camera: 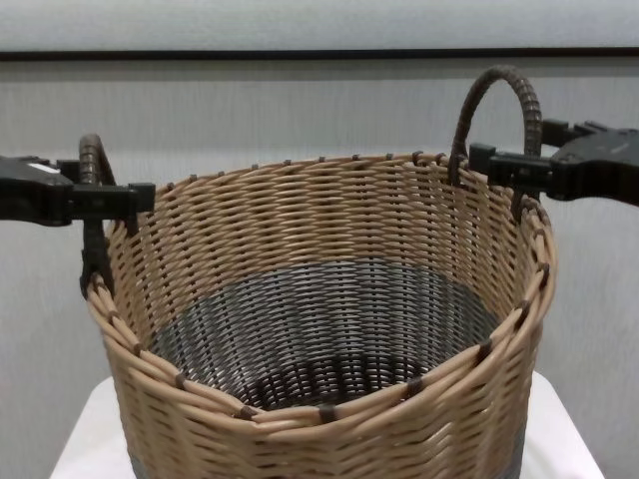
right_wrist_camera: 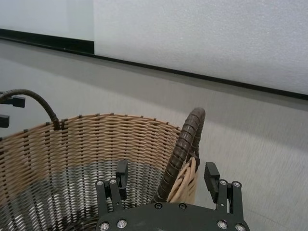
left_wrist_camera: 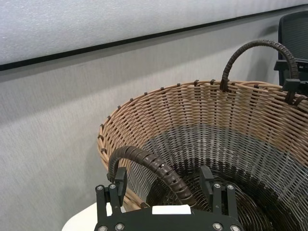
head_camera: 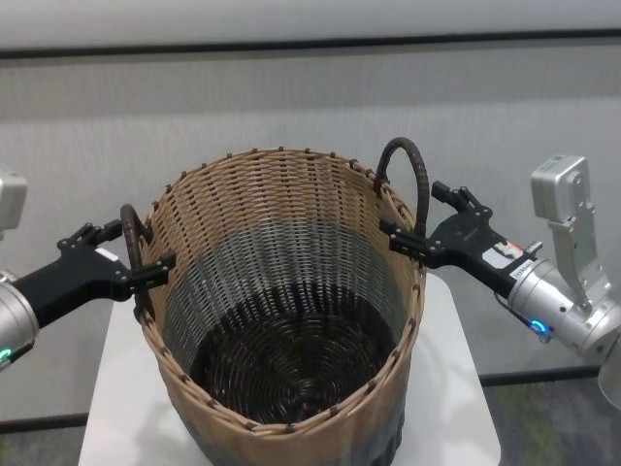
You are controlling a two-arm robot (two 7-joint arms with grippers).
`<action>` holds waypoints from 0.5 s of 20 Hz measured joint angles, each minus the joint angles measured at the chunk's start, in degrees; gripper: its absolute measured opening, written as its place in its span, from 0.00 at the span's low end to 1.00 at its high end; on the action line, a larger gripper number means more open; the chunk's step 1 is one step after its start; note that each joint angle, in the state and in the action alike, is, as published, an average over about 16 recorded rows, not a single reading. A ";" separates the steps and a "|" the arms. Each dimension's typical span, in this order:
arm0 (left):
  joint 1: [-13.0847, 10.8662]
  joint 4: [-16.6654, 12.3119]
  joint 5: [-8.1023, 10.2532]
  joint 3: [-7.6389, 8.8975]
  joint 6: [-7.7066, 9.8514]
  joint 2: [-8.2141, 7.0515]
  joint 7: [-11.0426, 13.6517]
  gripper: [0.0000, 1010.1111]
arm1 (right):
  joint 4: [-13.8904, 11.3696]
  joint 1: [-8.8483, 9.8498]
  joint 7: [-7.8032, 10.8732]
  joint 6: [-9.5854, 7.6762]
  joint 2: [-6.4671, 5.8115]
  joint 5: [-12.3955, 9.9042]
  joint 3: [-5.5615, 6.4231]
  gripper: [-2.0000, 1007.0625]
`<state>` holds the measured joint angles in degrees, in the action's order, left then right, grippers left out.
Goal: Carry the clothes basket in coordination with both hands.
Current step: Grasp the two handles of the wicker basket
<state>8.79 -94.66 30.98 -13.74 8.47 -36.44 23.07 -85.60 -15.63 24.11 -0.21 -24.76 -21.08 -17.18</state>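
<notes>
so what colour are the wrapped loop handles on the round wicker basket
Dark brown handles, clearest in the head view.

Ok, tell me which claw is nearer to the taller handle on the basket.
Right. The right claw sits open around the taller handle, fingers on either side. The left claw straddles the other handle, across the basket.

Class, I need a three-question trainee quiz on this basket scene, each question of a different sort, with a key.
1. True or false: the clothes basket holds folded clothes.
2. Multiple choice: where does each handle sit relative to its gripper? A) between the open fingers B) above the gripper C) far from it
3. Short answer: what does the basket stand on?

Key:
1. False; its inside is bare.
2. A; the left gripper straddles the left handle, and the right gripper straddles the right handle, both open.
3. A white table.
</notes>
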 joint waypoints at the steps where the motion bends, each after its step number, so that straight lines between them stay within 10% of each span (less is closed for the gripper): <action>1: 0.14 0.11 -0.17 -0.07 -0.05 0.10 0.00 0.99 | 0.34 -0.23 0.02 0.05 0.18 0.10 -0.14 1.00; 10: 1.22 1.01 -1.24 -0.56 0.01 0.81 0.32 0.99 | 2.58 -2.06 0.30 0.52 1.52 0.74 -1.04 1.00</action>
<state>10.01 -93.65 29.74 -14.29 8.48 -35.63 23.39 -83.02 -17.69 24.41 0.30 -23.24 -20.34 -18.22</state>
